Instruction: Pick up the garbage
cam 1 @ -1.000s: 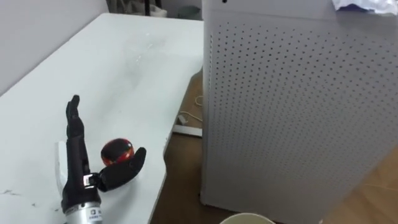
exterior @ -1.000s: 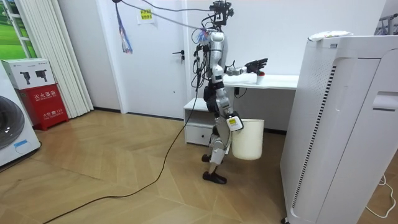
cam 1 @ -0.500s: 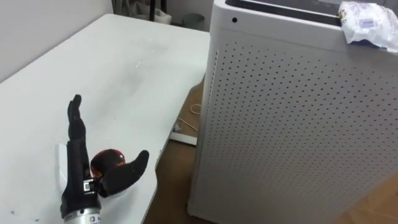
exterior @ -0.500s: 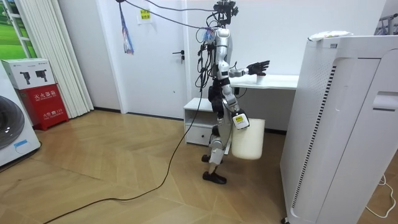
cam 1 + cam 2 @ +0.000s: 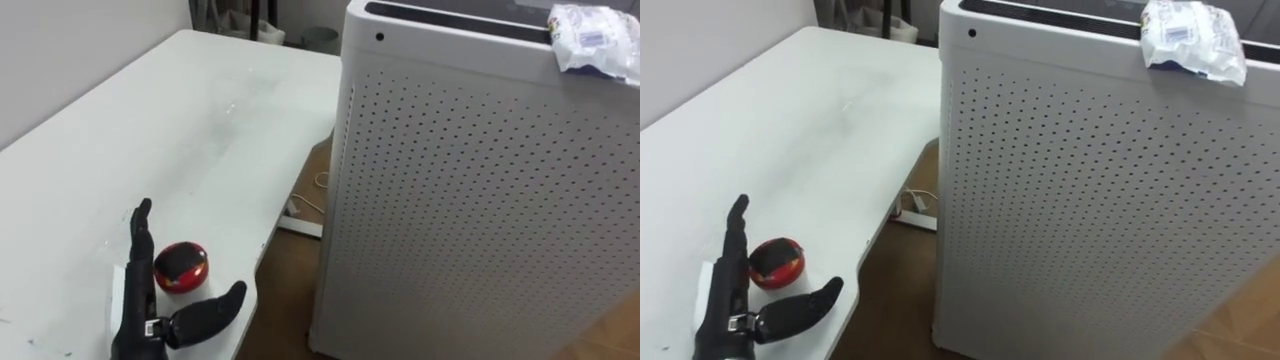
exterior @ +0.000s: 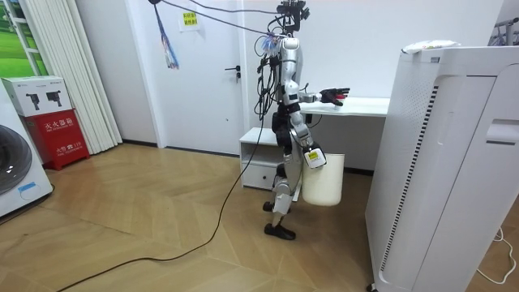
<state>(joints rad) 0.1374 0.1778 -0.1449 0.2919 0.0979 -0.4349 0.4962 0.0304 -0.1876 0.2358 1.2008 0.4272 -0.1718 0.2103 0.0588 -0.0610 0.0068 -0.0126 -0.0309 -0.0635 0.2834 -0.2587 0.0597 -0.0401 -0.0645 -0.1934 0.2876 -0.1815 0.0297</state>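
Stance: the robot stands upright at the end of the white surface (image 5: 200, 120), a tall white perforated cabinet (image 5: 480, 200) at its 3 o'clock.

Left hand (image 5: 145, 318): reached out low over the near edge of the surface, at 7 o'clock in the eye views.

Fingers (image 5: 140, 235): straight and pointing to 12 o'clock, thumb spread wide toward 2 o'clock. They are fully open and hold nothing.

Task item: a red round object (image 5: 181, 267) lies on the surface in the fork between fingers and thumb, at 1 o'clock from the palm and just beside the fingers. Whether they touch cannot be told.

Second item: a crumpled pale packet (image 5: 595, 40) lies on top of the cabinet, at the eye views' 1 o'clock corner, well apart from the hand.

Right hand (image 6: 312, 158): hangs low at the robot's side in the room view, against the rim of a white bucket (image 6: 326, 182). Its fingers are nearly closed, gripping the bucket.

Bucket: hangs upright beside the robot's leg, below the edge of the surface.
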